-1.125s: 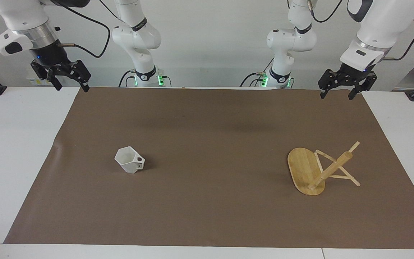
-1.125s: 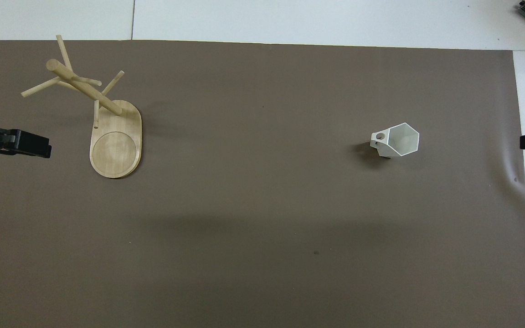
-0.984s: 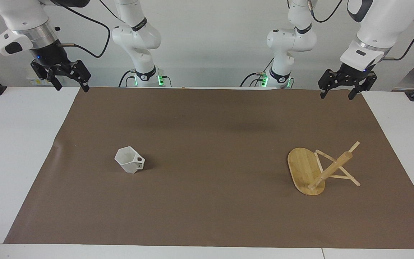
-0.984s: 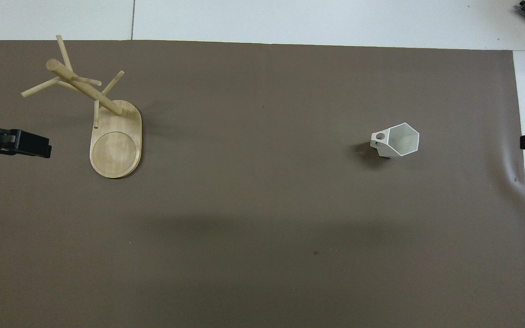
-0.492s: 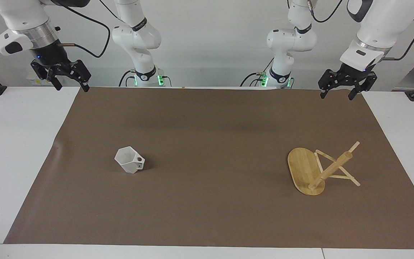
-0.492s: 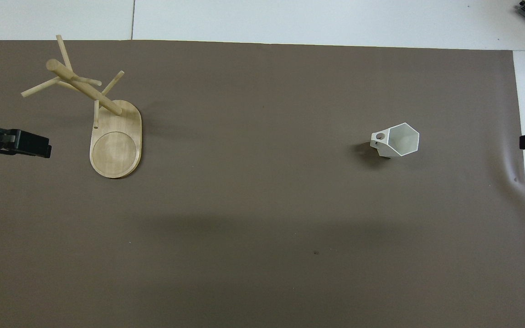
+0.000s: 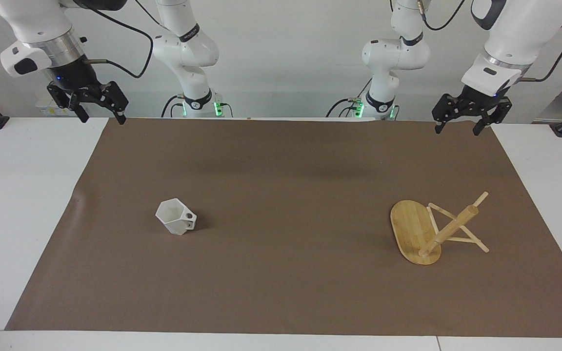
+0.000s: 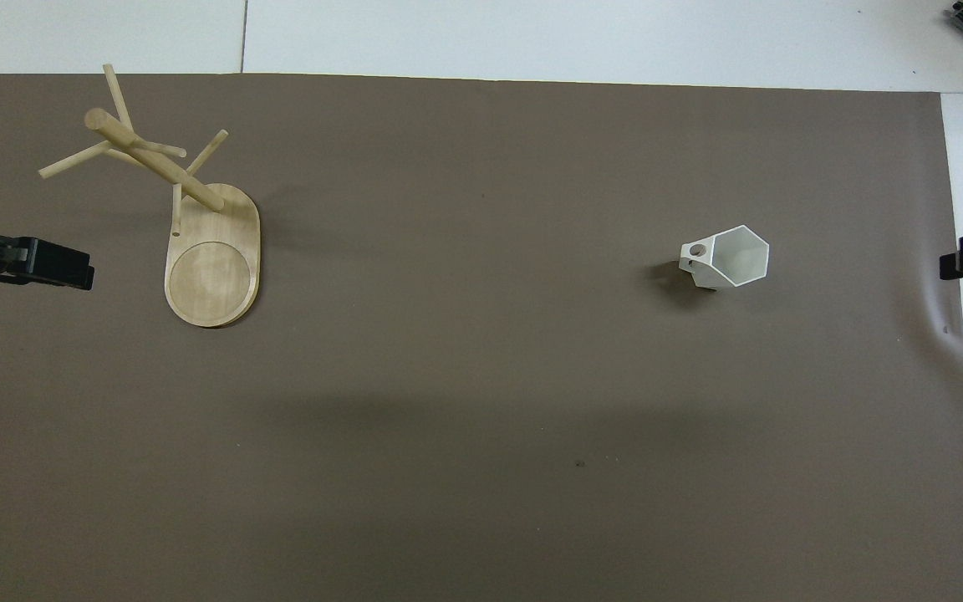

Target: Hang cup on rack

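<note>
– Starting at the top corner of the facing view on the right arm's side, we have the right gripper (image 7: pixel 101 116) up in the air over the brown mat's (image 7: pixel 281 273) edge, fingers spread wide, nothing in them.

– And the cup (image 7: pixel 176 223)?

– Middle band of the frame, toward the right arm's end, on the mat with its hexagonal mouth up. The blocky handle (image 8: pixel 696 251) with its round hole points toward the rack's end of the table.

– How do we think it handles?

– We'd judge it light and rigid, with smooth walls that could slip. The flat facets should give the pads something square to press on. We'd take it across two opposed facets or over the rim wall, away from the handle, so the hole is left free for a peg.

– Moving across, well apart from the cup, the rack (image 7: pixel 410 229)?

– Same middle band, toward the left arm's end. It stands on its oval base, thick post (image 7: pixel 449 229) rising, thin pegs (image 8: pixel 72 159) branching off the upper part. We reckon it's light bamboo, so a nudge from the cup might shift or tip it.

– And the top corner on the left arm's side?

– That's the left gripper (image 7: pixel 457 127), waiting over the mat's edge, fingers also spread wide and empty. Neither one is close to the cup yet, so we'd say the pick-up hasn't begun.
</note>
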`<state>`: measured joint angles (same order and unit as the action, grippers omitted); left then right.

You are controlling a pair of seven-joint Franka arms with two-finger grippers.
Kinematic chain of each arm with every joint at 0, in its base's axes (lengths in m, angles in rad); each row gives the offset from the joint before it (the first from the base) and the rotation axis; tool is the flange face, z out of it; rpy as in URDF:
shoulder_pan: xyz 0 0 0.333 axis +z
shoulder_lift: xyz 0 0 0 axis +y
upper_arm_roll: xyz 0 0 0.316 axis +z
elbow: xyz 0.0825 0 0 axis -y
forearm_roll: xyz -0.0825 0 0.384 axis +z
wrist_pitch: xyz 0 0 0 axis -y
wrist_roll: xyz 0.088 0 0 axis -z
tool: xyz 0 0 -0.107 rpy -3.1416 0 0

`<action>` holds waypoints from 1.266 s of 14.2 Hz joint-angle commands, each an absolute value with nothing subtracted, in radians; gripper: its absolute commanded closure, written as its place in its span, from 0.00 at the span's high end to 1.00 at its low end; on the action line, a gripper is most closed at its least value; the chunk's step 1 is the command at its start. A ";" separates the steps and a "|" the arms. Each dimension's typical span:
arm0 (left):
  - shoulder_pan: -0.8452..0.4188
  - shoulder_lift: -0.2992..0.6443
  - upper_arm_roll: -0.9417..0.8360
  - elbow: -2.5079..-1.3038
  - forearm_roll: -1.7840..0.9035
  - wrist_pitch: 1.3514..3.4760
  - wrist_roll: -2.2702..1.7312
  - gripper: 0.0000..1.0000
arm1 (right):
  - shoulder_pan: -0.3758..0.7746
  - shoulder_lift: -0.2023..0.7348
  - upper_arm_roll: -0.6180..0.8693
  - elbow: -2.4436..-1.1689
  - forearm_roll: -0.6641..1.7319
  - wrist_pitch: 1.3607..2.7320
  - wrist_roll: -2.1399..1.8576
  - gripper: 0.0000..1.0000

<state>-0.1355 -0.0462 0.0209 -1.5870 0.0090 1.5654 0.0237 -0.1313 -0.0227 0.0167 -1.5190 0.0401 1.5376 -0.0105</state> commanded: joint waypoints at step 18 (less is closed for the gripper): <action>-0.144 -0.074 0.031 -1.618 -0.003 1.580 0.034 1.00 | -0.114 0.080 0.044 -1.980 0.043 2.175 -0.078 1.00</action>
